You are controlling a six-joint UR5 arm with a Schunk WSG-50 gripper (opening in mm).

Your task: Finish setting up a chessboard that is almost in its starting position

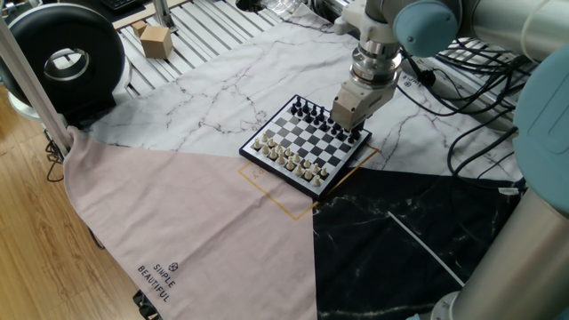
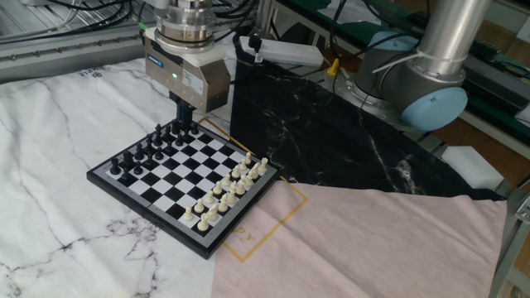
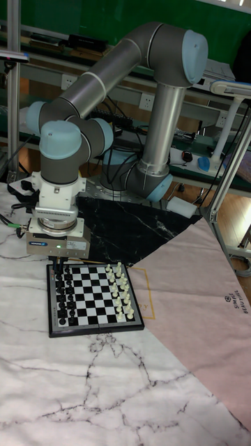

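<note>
A counter [image 1: 191, 84] draped in one cloth with three sections, white marble print [image 2: 50, 124], black marble print [image 2: 331, 141] and plain pink [image 1: 178, 213], fills a workshop with wood flooring [image 1: 36, 258] and tangled cables [image 1: 484, 116]. The chessboard [image 2: 178, 178] sits on the white section where the three meet, overlapping a thin orange square outline [image 2: 273, 219]. Black pieces [image 2: 149, 149] line its 10 o'clock edge in the other fixed view, cream pieces [image 2: 228, 186] the 4 o'clock edge. The gripper [image 2: 185, 121] hangs over the board's 12 o'clock corner, low among the black pieces; whether its jaws are spread or pinching anything cannot be told. At 10 o'clock in one fixed view stand a round black device [image 1: 62, 58] and a small cardboard box [image 1: 156, 40]. The arm's grey base [image 2: 435, 74] rises behind the black section.
</note>
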